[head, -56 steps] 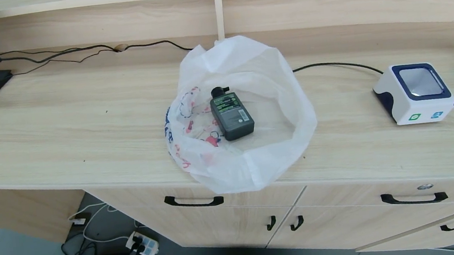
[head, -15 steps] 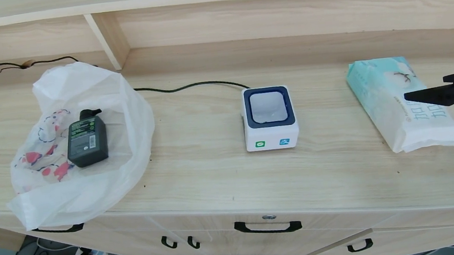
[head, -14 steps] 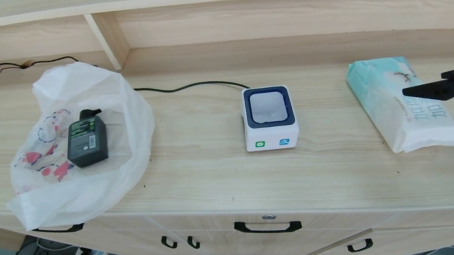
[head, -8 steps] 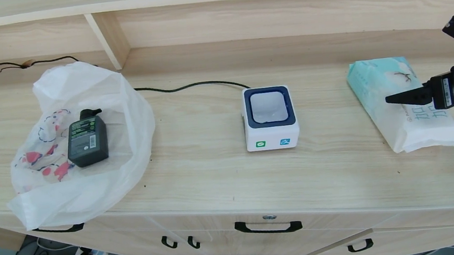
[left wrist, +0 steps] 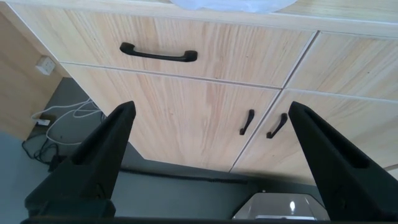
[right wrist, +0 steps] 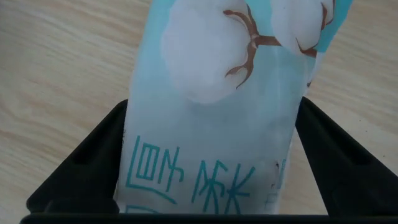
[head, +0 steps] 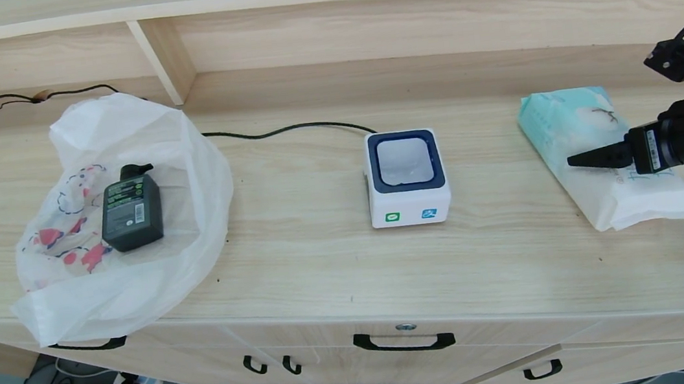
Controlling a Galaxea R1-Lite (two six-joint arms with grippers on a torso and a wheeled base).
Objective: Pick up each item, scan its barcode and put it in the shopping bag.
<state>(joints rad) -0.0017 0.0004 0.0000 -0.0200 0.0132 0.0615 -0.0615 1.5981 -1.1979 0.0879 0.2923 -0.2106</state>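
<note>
Right gripper (head: 579, 159) spread, straddling the pack (head: 569, 125) lying flat at the counter's (head: 325, 266) right end; scanner (head: 406, 177) mid-counter, bag (head: 183, 172) far left; left gripper (left wrist: 209, 109) spread before drawers (left wrist: 186, 81).

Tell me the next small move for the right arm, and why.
Probably close the right pincer on the tissue pack. Its open fingers flank the pack, which lies flat on the counter; the scanner and the bag sit farther toward the robot's left.
</note>
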